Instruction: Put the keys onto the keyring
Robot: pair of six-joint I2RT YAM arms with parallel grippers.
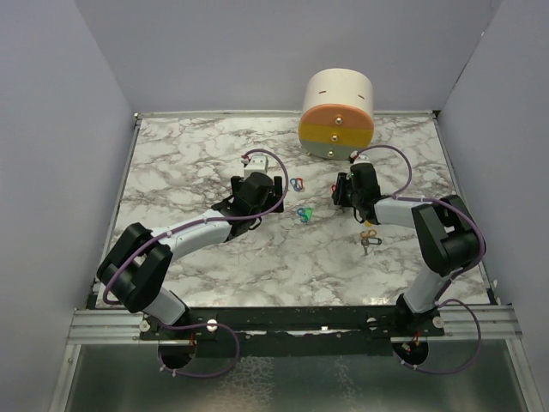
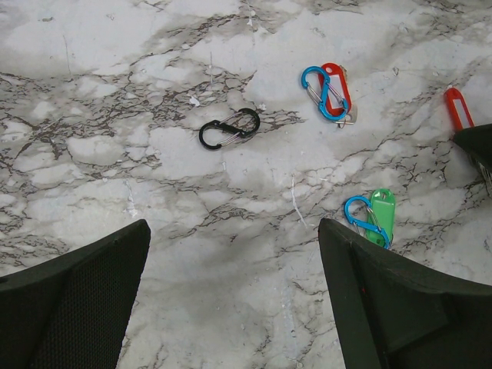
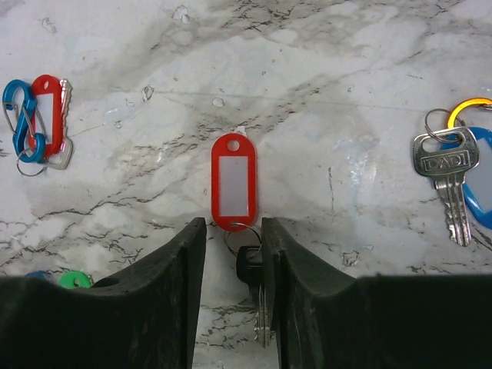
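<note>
The right gripper (image 3: 233, 224) holds its jaws narrow around a black-headed key (image 3: 250, 265) on the marble table (image 3: 346, 77). The key lies between them against one finger, with a sliver of gap on the other side, and it is linked to a red tag (image 3: 233, 181) just ahead of the tips. A silver key (image 3: 446, 173) on a blue tag (image 3: 480, 181) lies well off to one side, while the left gripper (image 2: 234, 227) hangs with jaws spread wide and empty, a black clip (image 2: 229, 128) ahead of them.
</note>
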